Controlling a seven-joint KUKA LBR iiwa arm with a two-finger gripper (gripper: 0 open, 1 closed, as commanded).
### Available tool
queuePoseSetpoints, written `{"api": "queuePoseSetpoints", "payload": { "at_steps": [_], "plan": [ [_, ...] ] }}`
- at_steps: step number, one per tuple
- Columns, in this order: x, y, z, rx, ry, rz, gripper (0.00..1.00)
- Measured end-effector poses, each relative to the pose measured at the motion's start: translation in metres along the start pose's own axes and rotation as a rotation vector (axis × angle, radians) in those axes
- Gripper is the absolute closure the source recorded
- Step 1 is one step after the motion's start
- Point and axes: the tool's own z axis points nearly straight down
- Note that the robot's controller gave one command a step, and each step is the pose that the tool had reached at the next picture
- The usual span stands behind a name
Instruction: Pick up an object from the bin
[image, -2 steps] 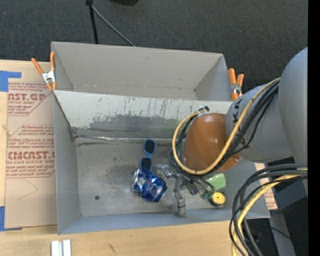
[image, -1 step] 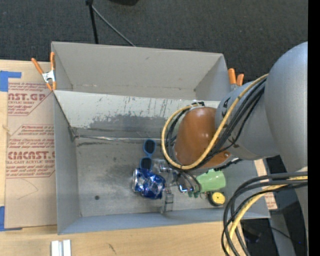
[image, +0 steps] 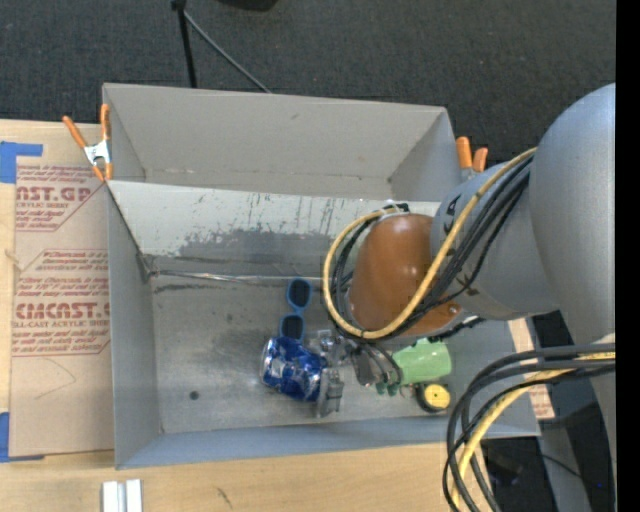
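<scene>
The pick looks unfinished: the gripper (image: 333, 385) is low at the bin's (image: 205, 340) 6 o'clock, just at the 3 o'clock side of a crumpled blue packet (image: 290, 368) lying on the floor, and I cannot tell whether it is open or closed.

- The arm (image: 575, 230) is a thick, rounded shell of pale grey, smooth and faintly glossy, at the scene's right.
- At its wrist sits a domed cover (image: 392, 270), orange-brown and shiny, shaped rather like an egg.
- Cables (image: 342, 262), yellow and black side by side, loop in a broad ring round the cover's left side and run back to the right across the grey shell.
- A second bundle (image: 500, 420) of the same yellow and black leads curves in wide loops at the near right, below the arm.
- The hand (image: 335, 385), on the near side of the cover, is small and blocky, bare grey metal with darker parts; its finer details are too small to tell.
</scene>
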Motion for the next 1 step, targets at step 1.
{"api": "queuePoseSetpoints", "payload": {
  "at_steps": [1],
  "plan": [
    [-0.0265,-0.0046,-0.1208,0.001,-0.012,-0.002,1.00]
  ]
}}
